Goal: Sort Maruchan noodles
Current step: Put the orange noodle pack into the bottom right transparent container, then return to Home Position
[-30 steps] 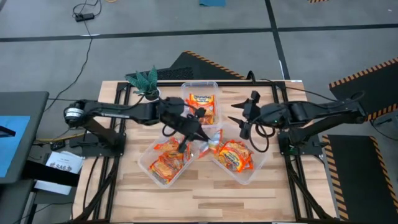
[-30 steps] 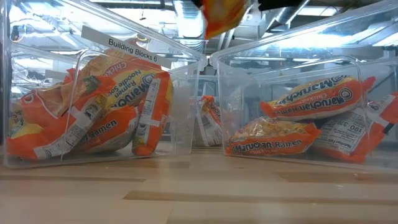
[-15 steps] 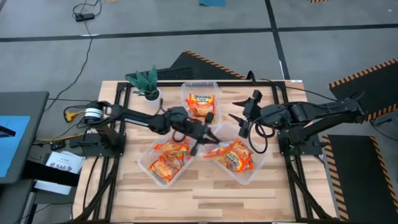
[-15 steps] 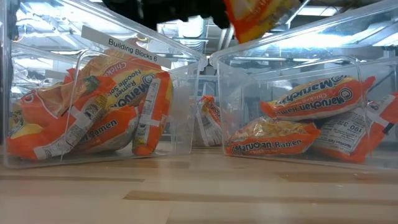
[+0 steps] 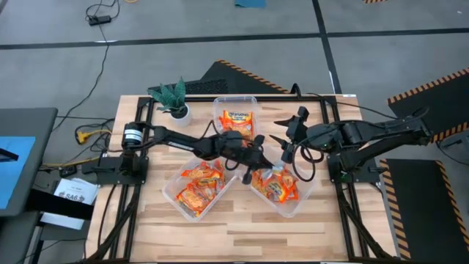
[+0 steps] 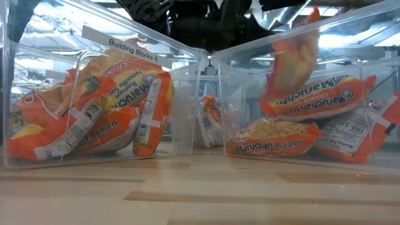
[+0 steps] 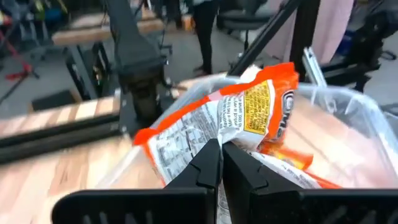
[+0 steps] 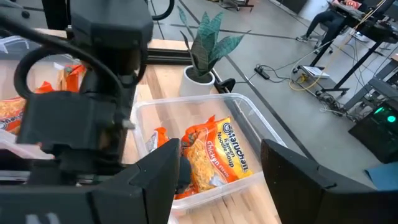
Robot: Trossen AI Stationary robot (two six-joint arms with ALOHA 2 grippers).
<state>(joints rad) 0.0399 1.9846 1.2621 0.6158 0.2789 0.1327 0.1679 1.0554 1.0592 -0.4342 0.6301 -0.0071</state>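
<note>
The Maruchan noodles are orange packets lying in three clear tubs: a far tub (image 5: pixel 235 117), a near-left tub (image 5: pixel 196 188) and a near-right tub (image 5: pixel 278 189). My left gripper (image 5: pixel 253 166) reaches across over the near-right tub, shut on one packet (image 7: pixel 231 115). In the low view that packet (image 6: pixel 292 59) stands on end inside the tub, above the packets lying there (image 6: pixel 315 100). My right gripper (image 5: pixel 282 141) waits open, higher up by the tub's far side; its fingers (image 8: pixel 163 171) hold nothing. My left gripper pinches the packet's edge (image 7: pixel 214 138) between its two shut fingers, on the white printed back. The fingers come nearly level from the table's left. The packet stands tilted on end in the near-right tub; whether its lower end (image 6: pixel 278 90) touches the packets beneath, I cannot tell.
A small potted plant (image 5: pixel 173 98) stands at the far left corner of the table. The three tubs crowd the table's middle. Bare wood (image 5: pixel 242 235) stretches along the near edge. People and furniture show in the room beyond.
My left gripper, still shut on the packet, has swung from above the table's middle toward the right and down. The packet has gone from above the tubs' rims down into the near-right tub and now stands more on end.
</note>
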